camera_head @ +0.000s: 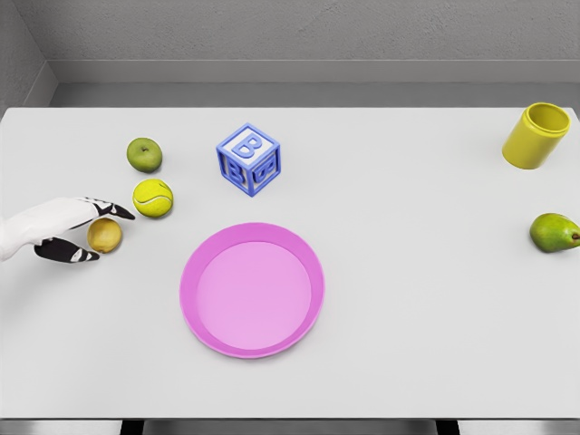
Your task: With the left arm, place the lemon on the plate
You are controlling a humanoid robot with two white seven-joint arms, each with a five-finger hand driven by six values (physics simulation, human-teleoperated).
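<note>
A: How far along is the job?

B: Early, by my reading. The lemon [104,235] sits on the desk [435,344], well to the left of the pink plate [251,289] and apart from it. The plate holds nothing.

A: And the left robot hand [63,231]?

B: It comes in from the left edge and is at the lemon. One dark-tipped finger reaches over the lemon's far side, another lies along its near side, so the fingers bracket it in a narrow spread. I cannot tell whether they press on it or only flank it. The lemon looks to be resting on the desk, not lifted.

A: So what is left?

B: Closing firmly on it, lifting, carrying it right to the plate and letting go. That is nearly the whole task.

A: Anything close by to mind?

B: The tennis ball [152,198] lies just beyond the lemon, near the upper finger. I judge it could get nudged.

A: Count the things.

B: One lemon, one plate, one tennis ball, one green apple [144,154] farther behind the plate's left side, one blue letter block [248,159] behind the plate, one yellow cup [536,135] far right and behind, one pear [554,233] well right of the plate. One robot hand shows; the right is out of sight.
</note>
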